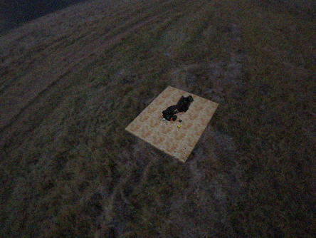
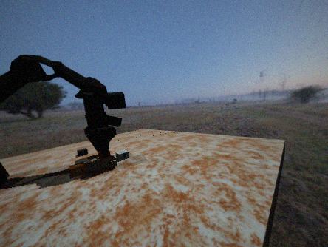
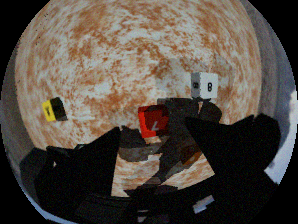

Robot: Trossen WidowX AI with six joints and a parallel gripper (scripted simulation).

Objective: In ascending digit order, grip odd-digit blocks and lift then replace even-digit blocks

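Mottled counter [image 1: 153, 125] [image 2: 192, 192] [image 3: 100, 55]: the red block [image 3: 153, 121] (marked 7) lies between the wide-open hand's [image 1: 170, 118] [image 2: 104, 154] [image 3: 152, 125] fingertips.

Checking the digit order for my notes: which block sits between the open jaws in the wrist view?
The red block, showing a 7; the white block and yellow block lie outside them.

Open grassland (dusk, probably) [image 1: 89, 171] [image 2: 221, 122]
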